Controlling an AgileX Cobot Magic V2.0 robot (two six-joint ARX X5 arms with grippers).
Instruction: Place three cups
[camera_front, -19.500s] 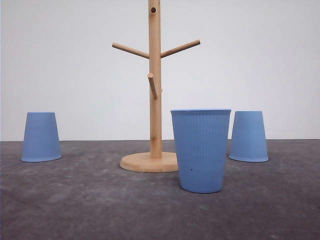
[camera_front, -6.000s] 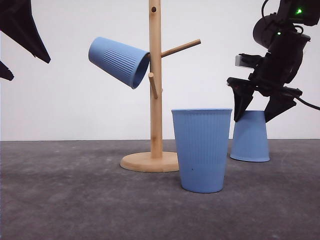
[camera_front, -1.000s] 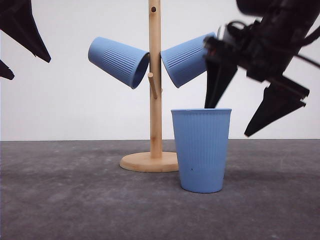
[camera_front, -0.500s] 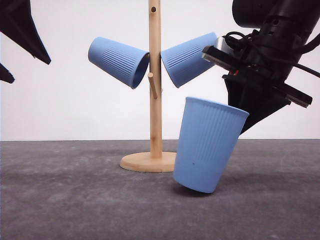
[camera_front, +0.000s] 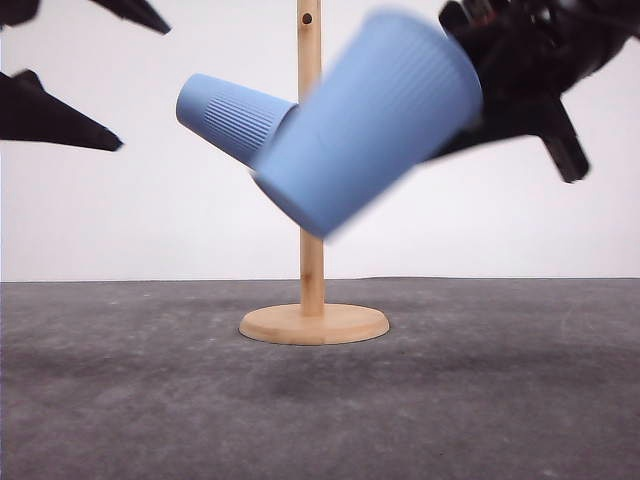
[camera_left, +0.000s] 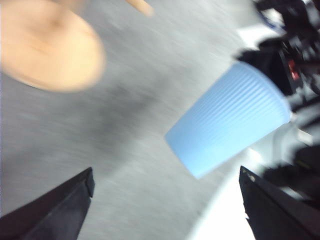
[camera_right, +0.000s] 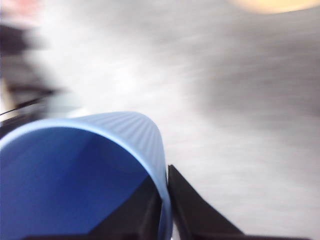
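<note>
Since half a second ago your right hand (camera_front: 500, 85) has swung the third cup (camera_front: 365, 120) off the counter (camera_front: 150, 400), pinching its rim. Two cups hang on the rack (camera_front: 311, 250); the third needs a peg, and your left hand (camera_left: 165, 200) gapes empty.

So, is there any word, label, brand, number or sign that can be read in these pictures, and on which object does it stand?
None can be read. The held blue cup, the hung blue cups and the wooden cup tree carry no print. The right tool is clamped on the held cup's rim; a small red patch on the right arm is too blurred to read.
</note>
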